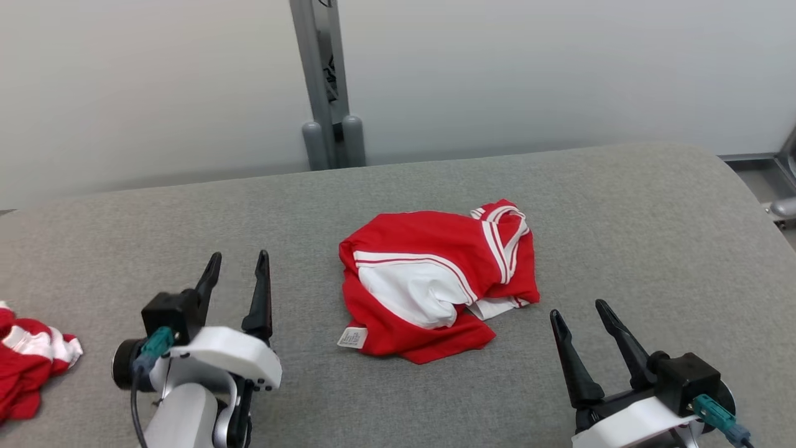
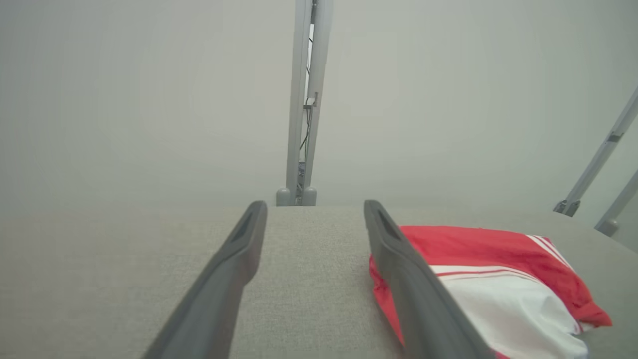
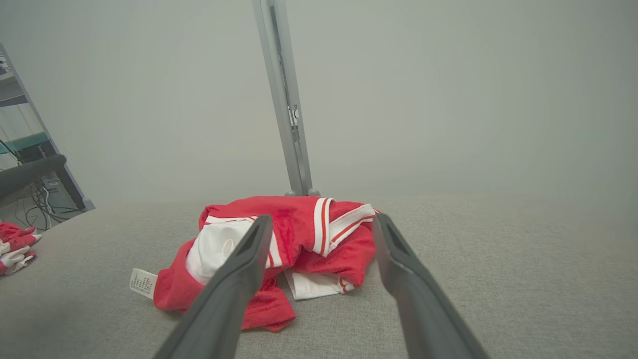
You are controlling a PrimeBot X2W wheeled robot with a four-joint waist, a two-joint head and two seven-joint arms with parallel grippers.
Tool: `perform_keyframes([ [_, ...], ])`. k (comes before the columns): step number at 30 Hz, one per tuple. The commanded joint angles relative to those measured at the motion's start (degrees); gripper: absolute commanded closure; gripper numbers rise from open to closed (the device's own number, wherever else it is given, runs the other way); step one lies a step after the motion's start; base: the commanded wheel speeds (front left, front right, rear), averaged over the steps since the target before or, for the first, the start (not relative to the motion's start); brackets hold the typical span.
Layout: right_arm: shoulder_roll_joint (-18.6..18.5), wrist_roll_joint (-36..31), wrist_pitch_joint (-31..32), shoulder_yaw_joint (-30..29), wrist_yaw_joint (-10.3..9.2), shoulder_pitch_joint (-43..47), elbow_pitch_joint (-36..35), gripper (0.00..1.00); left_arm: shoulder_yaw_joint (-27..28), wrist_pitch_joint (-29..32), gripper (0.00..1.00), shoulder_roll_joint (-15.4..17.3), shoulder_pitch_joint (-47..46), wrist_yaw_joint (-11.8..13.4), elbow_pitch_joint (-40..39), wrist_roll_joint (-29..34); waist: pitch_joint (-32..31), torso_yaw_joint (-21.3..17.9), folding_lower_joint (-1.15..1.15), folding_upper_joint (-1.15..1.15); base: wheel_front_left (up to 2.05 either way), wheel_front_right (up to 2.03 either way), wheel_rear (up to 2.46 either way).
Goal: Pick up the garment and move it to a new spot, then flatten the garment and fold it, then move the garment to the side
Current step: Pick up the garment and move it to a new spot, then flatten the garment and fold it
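You are looking at two red-and-white garments, one shirt (image 1: 435,280) and one bundle (image 1: 28,367), on one grey table (image 1: 622,205). You are seeing one left gripper (image 1: 239,255), one right gripper (image 1: 577,309) and one post (image 1: 323,81).

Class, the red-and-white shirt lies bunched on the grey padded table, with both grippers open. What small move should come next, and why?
Probably ease the right gripper forward to the near edge of the crumpled red-and-white shirt. Its jaws stand open, and the shirt lies straight ahead on the grey padded table, bunched and unheld, so it needs gripping before flattening.
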Motion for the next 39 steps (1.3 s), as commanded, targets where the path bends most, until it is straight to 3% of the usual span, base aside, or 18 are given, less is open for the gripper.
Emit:
perform_keyframes([
  [1,-0.4,0.2,-0.1,-0.4,-0.02,0.0,0.1,0.0,1.3,-0.2,0.0,-0.1,3.5,0.6,-3.7,1.2,-1.7,2.6,0.0,0.0,0.0,0.0,0.0],
  [10,-0.4,-0.6,-0.1,-3.1,-0.02,2.9,-1.0,0.0,5.1,-0.2,0.0,-0.8,14.9,0.2,-17.0,6.2,-4.0,6.7,0.0,0.0,0.0,0.0,0.0],
  [20,-0.4,-2.0,-0.1,-5.5,-0.02,8.0,-2.7,0.0,6.1,-0.2,0.0,-1.0,24.8,-0.6,-26.9,14.2,-6.9,7.7,0.0,0.0,0.0,0.0,0.0],
  [28,-0.3,-1.1,-0.1,-5.7,-0.02,9.8,-2.3,0.0,7.5,-0.2,0.0,-1.6,29.1,1.5,-27.5,15.1,-7.7,7.4,0.0,0.0,0.0,0.0,0.0],
  [39,-0.4,-0.8,-0.1,-4.8,-0.02,8.8,-1.9,0.0,6.6,-0.2,0.0,-1.7,28.0,1.5,-24.8,14.3,-7.6,6.6,0.0,0.0,0.0,0.0,0.0],
])
